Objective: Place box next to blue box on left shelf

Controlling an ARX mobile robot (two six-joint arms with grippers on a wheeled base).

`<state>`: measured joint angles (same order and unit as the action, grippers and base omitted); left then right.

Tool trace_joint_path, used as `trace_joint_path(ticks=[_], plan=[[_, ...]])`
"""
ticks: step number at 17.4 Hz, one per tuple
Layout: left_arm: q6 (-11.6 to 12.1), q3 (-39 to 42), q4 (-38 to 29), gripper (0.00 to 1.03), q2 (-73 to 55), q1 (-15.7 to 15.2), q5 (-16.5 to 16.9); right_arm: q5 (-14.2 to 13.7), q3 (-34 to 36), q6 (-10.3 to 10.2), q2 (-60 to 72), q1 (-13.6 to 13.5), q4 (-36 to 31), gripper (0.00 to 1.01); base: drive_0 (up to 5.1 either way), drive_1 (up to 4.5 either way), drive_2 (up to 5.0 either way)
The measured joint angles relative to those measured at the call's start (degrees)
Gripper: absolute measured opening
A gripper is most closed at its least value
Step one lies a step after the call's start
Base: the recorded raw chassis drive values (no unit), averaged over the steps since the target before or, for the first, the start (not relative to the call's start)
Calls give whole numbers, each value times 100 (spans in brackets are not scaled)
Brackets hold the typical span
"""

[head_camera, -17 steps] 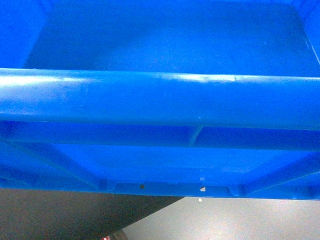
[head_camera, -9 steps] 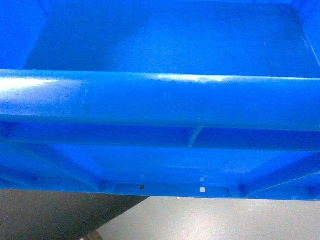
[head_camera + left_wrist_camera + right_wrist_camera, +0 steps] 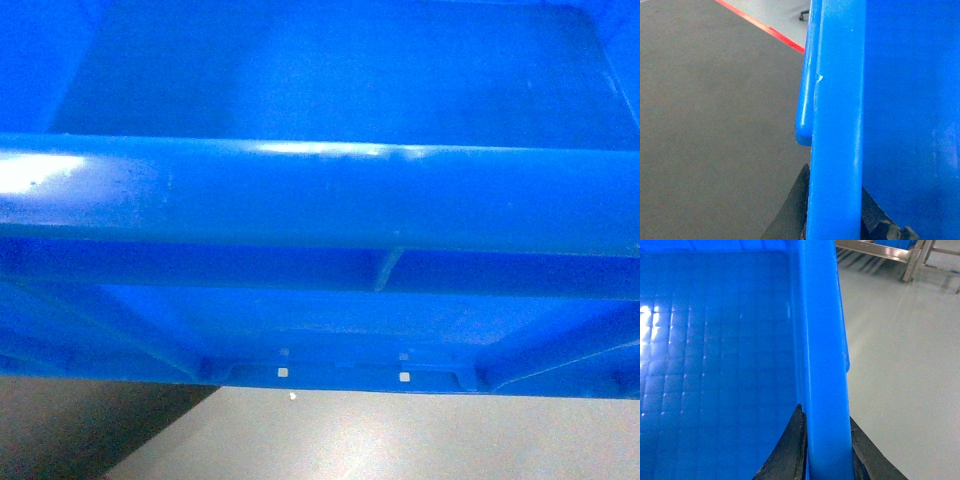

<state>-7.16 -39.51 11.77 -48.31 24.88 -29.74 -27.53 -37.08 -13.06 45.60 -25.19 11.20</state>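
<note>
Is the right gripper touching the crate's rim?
Touching. The right wrist view shows the right gripper with its jaws pressed against both sides of the blue crate rim.

A dark grey floor mat (image 3: 715,130) fills the left side of the left wrist view, edged at the top by a red line (image 3: 760,26) with pale floor (image 3: 777,12) beyond it. In the head view, pale floor meets the dark mat along a diagonal. A metal rack frame (image 3: 912,255) stands at the right wrist view's top right.
</note>
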Motion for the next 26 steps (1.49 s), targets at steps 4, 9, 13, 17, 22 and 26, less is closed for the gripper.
trace_joint_path(ticks=[4,9,13,17,22,26], plan=[[2,0,2,11,0,0,0,0,0,0,0,0,9,11,-171,-171,-171],[2,0,0,11,-2,0,0,0,0,0,0,0,9,11,-171,-171,-171],[2,0,0,11,0,0,-2,0,0,0,0,0,9,11,-171,-171,-171],[2,0,-4,11,-2,0,-2,0,0,0,0,0,9,11,-167,-167,-167],[4,0,0,11,0,0,-4,0,0,0,0,0,11,11,-167,-167,-167],[4,0,2,11,0,0,-7,0,0,0,0,0,4,11,-167,-167,-167]])
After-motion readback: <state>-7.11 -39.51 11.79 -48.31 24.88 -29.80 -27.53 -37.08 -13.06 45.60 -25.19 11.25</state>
